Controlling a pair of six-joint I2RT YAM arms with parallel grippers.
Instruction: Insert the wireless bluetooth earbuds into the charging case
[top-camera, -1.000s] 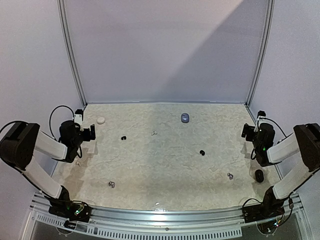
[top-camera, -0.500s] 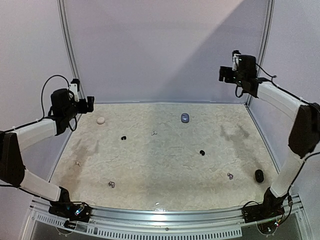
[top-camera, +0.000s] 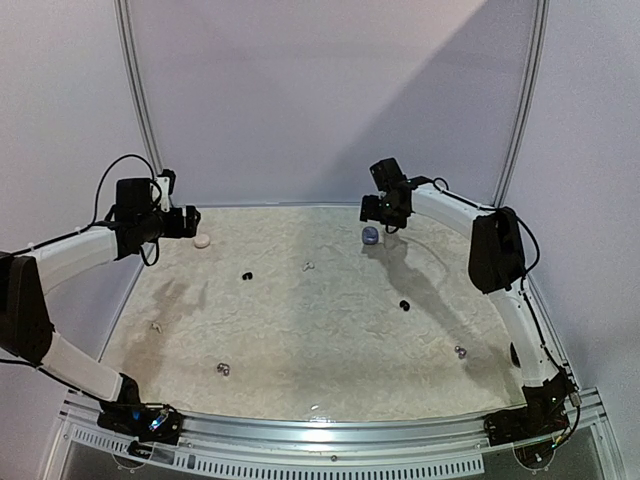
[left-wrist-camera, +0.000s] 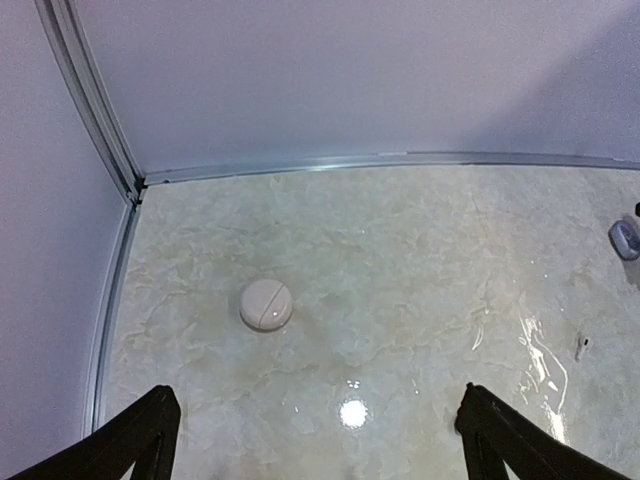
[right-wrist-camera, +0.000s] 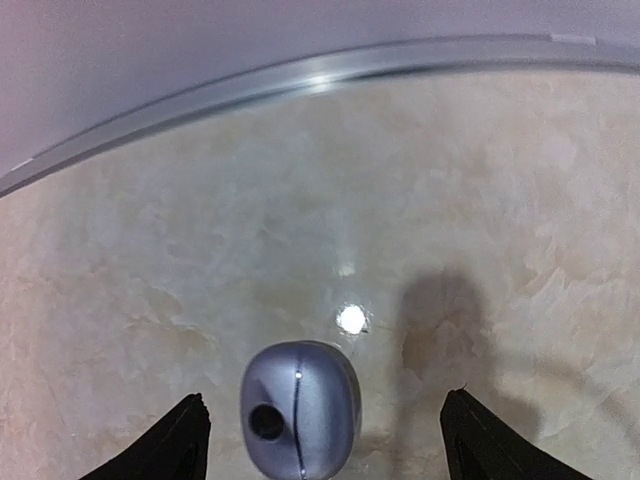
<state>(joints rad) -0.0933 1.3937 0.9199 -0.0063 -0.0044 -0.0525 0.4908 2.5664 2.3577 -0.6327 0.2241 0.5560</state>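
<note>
Small earbuds lie scattered on the marbled table: black ones (top-camera: 246, 275) (top-camera: 404, 304), white ones (top-camera: 308, 266) (top-camera: 155, 326), and silvery ones (top-camera: 222, 369) (top-camera: 460, 351). A silver-blue oval charging case (right-wrist-camera: 300, 408) lies closed near the back edge. My right gripper (right-wrist-camera: 325, 445) hangs open over this case (top-camera: 370, 236), which lies between the fingertips, closer to the left one and touching neither. My left gripper (left-wrist-camera: 315, 450) is open above bare table, a little short of a closed round white case (left-wrist-camera: 266, 304). From the top view my left gripper (top-camera: 190, 222) and right gripper (top-camera: 383, 222) are both at the back.
Metal rails (left-wrist-camera: 110, 300) and pale walls close in the table at the back and sides. The left wrist view also catches the silver-blue case (left-wrist-camera: 625, 238) and a white earbud (left-wrist-camera: 581, 345) at its right edge.
The right arm swung from high at the back right corner down and leftward to hover over the silver-blue case. The left arm rose slightly and moved back.
</note>
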